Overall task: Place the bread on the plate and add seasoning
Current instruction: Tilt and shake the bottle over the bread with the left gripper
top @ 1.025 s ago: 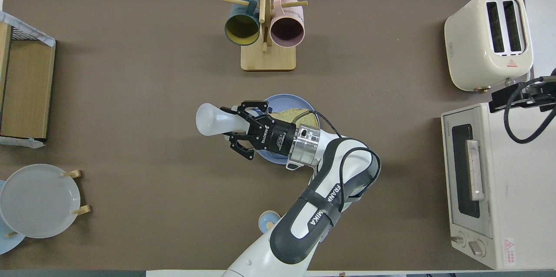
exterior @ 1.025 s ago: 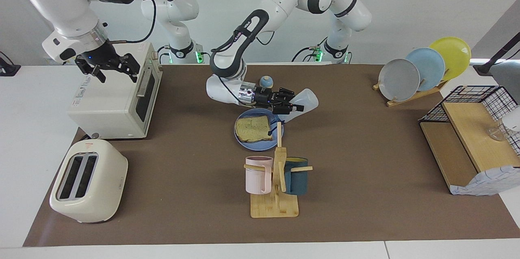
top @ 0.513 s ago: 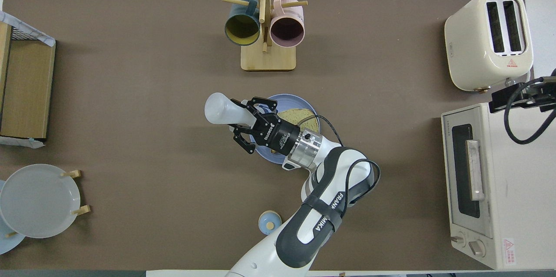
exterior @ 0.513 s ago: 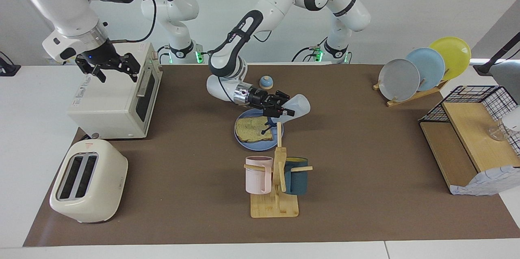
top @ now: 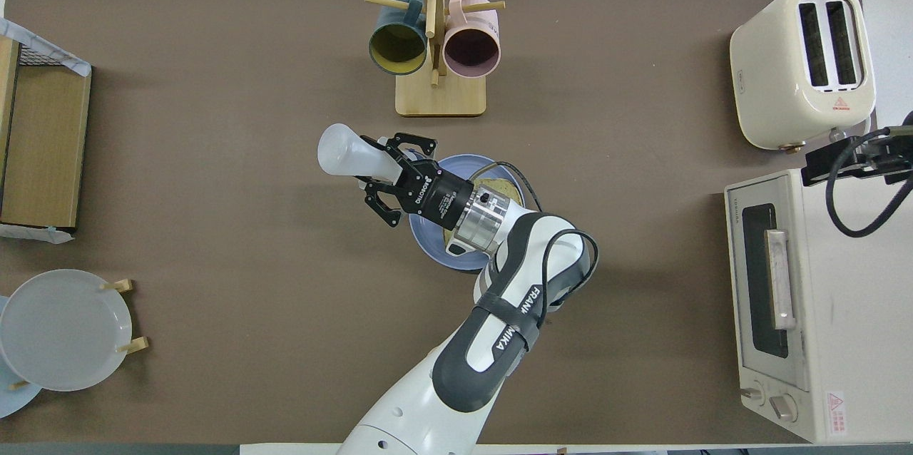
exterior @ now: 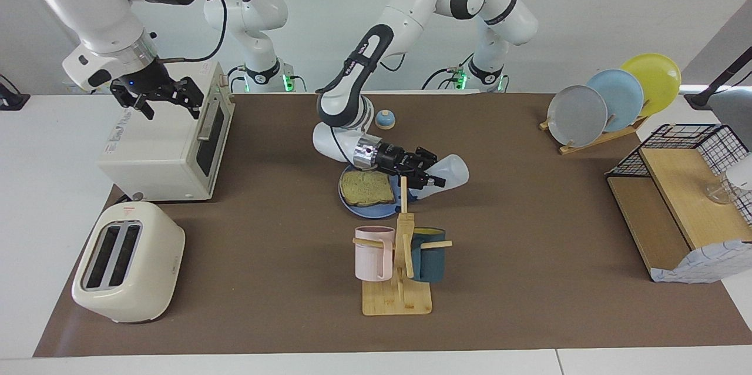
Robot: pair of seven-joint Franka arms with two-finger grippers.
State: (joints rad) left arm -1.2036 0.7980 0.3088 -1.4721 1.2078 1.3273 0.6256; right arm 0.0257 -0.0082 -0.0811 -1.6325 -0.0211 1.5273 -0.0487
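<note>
**Translucent bottle tipped beside the plated toast**

Cream toaster [exterior: 128,261] sits at the right arm's end of the worktop [exterior: 529,281], and the white toaster oven [exterior: 167,140] stands beside it, nearer to the robots. Over that oven the right claw [exterior: 157,97] hangs with its fingers spread wide and nothing between them; this arm waits.

Toward the middle, the bread [exterior: 366,187] lies flat on the plate [exterior: 376,208], a round medium-blue dish on the brown mat. A small blue-domed bell [exterior: 385,119] stands nearer to the robots than the plate. A wooden mug stand [exterior: 398,295] with a pink mug [exterior: 372,253] and a dark teal mug [exterior: 429,254] stands farther from the robots than the plate.

The left claw [exterior: 427,174] reaches low over the plate's edge toward the left arm's end, clamped on the seasoning [exterior: 451,171]. The bottle lies tipped almost level, its cap end hidden in the claw, its pale base pointing away toward the left arm's end, past the plate's rim.

At the left arm's end stand a rack of upright plates [exterior: 611,101] and a wire-and-wood shelf [exterior: 684,198].
</note>
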